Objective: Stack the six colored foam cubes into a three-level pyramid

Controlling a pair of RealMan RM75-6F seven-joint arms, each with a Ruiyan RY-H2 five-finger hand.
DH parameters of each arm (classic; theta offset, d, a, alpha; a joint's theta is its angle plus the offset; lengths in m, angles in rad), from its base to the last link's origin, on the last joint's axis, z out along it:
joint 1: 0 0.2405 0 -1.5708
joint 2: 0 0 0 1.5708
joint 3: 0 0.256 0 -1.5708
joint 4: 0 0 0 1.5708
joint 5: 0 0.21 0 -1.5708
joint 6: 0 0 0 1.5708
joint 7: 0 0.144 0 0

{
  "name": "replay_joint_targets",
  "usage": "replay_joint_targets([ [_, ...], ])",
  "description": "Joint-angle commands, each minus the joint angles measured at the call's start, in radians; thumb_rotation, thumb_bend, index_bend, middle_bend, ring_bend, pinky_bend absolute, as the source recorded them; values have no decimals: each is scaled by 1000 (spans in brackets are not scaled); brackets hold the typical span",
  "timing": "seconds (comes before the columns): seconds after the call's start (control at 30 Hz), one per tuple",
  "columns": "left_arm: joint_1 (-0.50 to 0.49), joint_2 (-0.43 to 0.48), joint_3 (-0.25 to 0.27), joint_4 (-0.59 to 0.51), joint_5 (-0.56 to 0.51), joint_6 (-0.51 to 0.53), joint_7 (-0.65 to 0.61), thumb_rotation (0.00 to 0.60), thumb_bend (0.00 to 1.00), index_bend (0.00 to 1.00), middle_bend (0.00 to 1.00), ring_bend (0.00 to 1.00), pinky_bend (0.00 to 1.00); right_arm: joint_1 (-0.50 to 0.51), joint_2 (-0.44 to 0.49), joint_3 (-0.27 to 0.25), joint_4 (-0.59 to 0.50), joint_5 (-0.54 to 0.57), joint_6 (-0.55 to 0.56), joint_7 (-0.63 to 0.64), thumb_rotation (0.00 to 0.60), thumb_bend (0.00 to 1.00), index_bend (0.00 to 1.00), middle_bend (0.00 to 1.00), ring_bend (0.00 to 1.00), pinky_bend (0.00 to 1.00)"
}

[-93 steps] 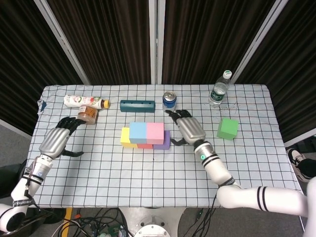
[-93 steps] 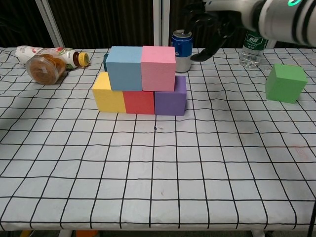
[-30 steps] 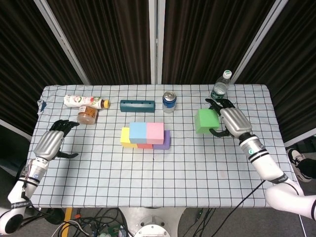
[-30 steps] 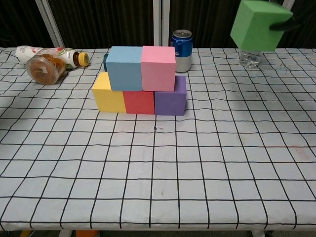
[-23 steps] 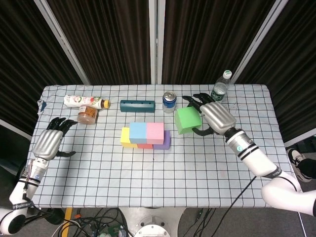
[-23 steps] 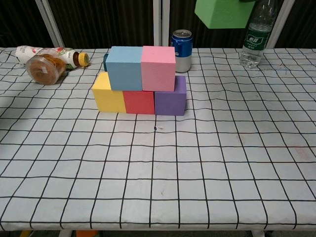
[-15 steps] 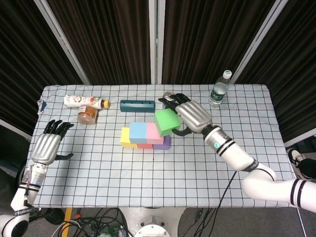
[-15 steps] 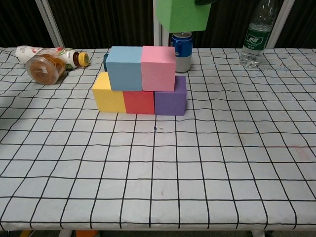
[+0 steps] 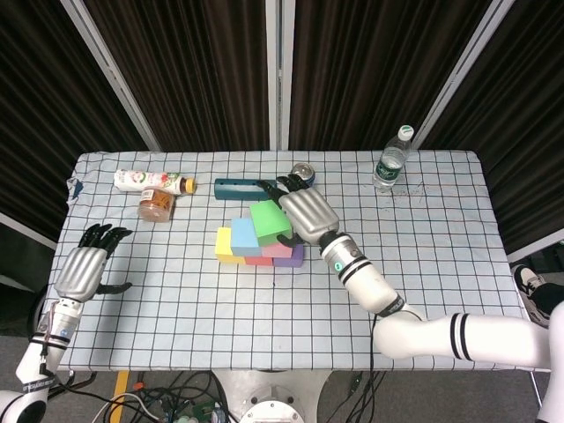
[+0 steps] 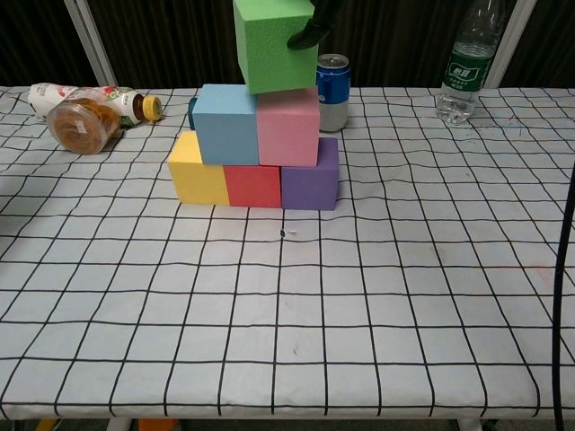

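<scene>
The right hand (image 9: 304,214) clamps its fingers (image 10: 305,36) on the green cube (image 10: 273,43), which is tilted slightly and sits over the seam between the blue cube (image 10: 225,124) and pink cube (image 10: 287,126) (contact unclear). Below lie the yellow cube (image 10: 198,169), red cube (image 10: 252,186) and purple cube (image 10: 310,181), with open cloth in front. The left hand (image 9: 81,269) hovers near the table's (image 9: 441,264) left edge, fingers apart, holding nothing.

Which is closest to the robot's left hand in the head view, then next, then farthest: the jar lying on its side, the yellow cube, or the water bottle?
From the left hand:
1. Jar, back-left, nearest.
2. Yellow cube, left end of the stack.
3. Water bottle, far back-right.
</scene>
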Motion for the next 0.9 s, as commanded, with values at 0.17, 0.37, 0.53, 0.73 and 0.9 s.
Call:
replay_joint_targets([
  [0.17, 5, -1, 2, 12, 12, -4, -30, 600, 0, 166, 135, 62, 50, 53, -85, 6, -52, 113, 157, -103, 600, 177, 0, 293, 53, 0],
  [0.37, 9, 0, 3, 19, 19, -5, -43, 600, 0, 166, 135, 61, 50, 62, -125, 23, -48, 156, 210, -131, 600, 176, 0, 293, 53, 0],
  [0.53, 11, -1, 3, 23, 20, -9, -51, 600, 0, 166, 135, 61, 50, 72, -146, 46, -24, 201, 222, -148, 600, 176, 0, 293, 53, 0],
  [0.73, 12, 1, 2, 25, 20, -13, -54, 600, 0, 166, 135, 61, 50, 82, -156, 69, -1, 253, 210, -163, 600, 176, 0, 293, 53, 0],
  [0.9, 12, 1, 0, 27, 20, -17, -56, 600, 0, 166, 135, 61, 50, 89, -165, 77, 6, 282, 215, -180, 600, 176, 0, 291, 53, 0],
])
